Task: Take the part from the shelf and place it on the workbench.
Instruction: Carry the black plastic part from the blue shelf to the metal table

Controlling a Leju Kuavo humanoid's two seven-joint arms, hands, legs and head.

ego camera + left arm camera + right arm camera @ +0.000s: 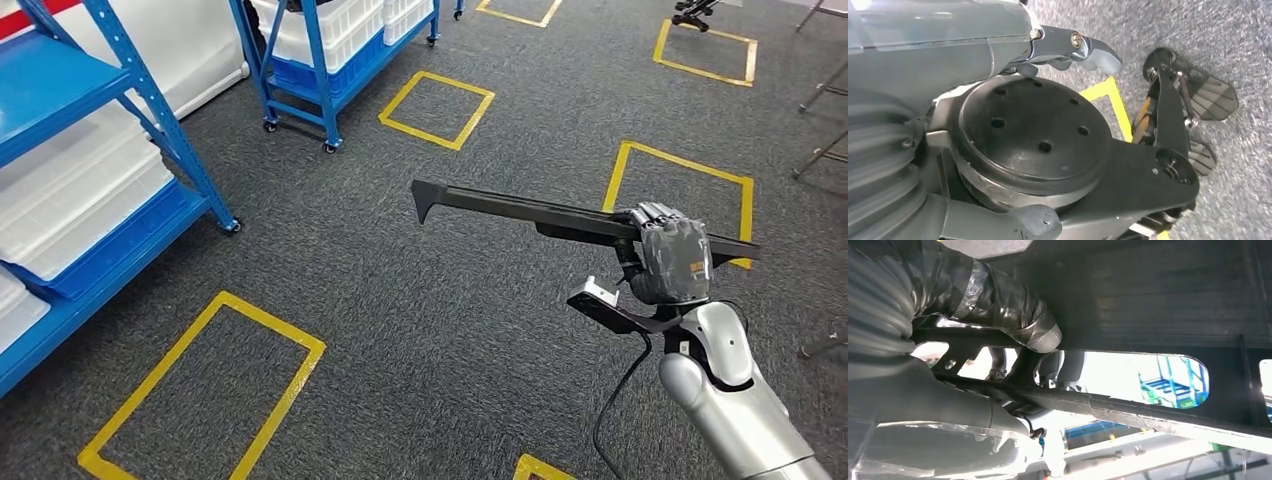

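Observation:
My right hand [672, 258] grips a long black part [520, 210] and holds it out level above the grey carpet. The part's hooked end points toward the blue shelf [150, 110] at the left. A short stretch of the part sticks out past the hand on the right. Up close in the right wrist view, the taped thumb [1013, 310] wraps the part [1158, 300], a dark ribbed bar with a long slot. My left hand [973, 45] hangs low beside my body, its fingers [1098, 50] and thumb apart with nothing between them.
The blue shelf carries white bins [80, 200] on its lower levels. A second blue wheeled rack [320, 70] stands further back. Yellow tape squares [437, 108] mark the carpet. Metal chair or stand legs [825, 100] show at the right edge.

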